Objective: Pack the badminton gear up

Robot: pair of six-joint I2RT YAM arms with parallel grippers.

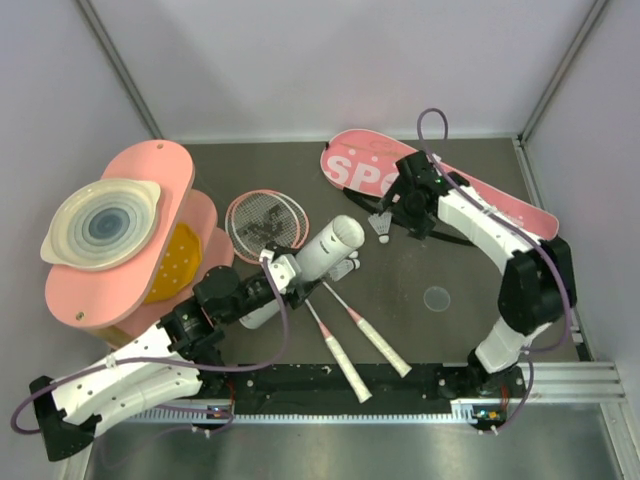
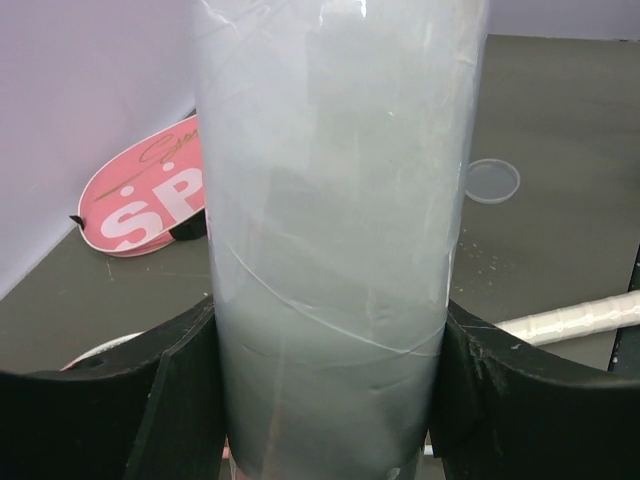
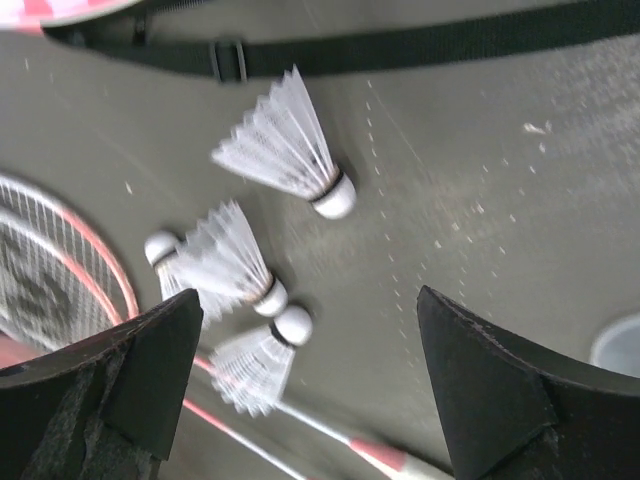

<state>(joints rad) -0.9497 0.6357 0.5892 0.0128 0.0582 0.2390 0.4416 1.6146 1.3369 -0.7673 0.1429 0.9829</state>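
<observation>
Your left gripper [image 1: 288, 268] has its fingers [image 2: 180, 400] clamped on either side of the long white tube [image 2: 330, 240]. The tube is held at a tilt above the table [image 1: 470, 270], with its round end pointing to the far right. Your right gripper [image 1: 392, 208] has its jaws wide apart with nothing between them, hanging just beside the pink SPORT bag [image 1: 445, 185] at the far right. Below it, one shuttlecock [image 3: 290, 150] lies alone near the bag's black strap [image 3: 400, 45]. A cluster of shuttlecocks [image 3: 228, 265] sits closer to a racket head [image 3: 50, 270]; I count three, maybe four, as the wrist view is blurred. The two rackets [image 1: 270, 220] overlap at the heads just beside the tube, and their white handles [image 1: 345, 365] run back toward the arm bases. A small clear disc [image 1: 437, 298] lies apart on the right side.
</observation>
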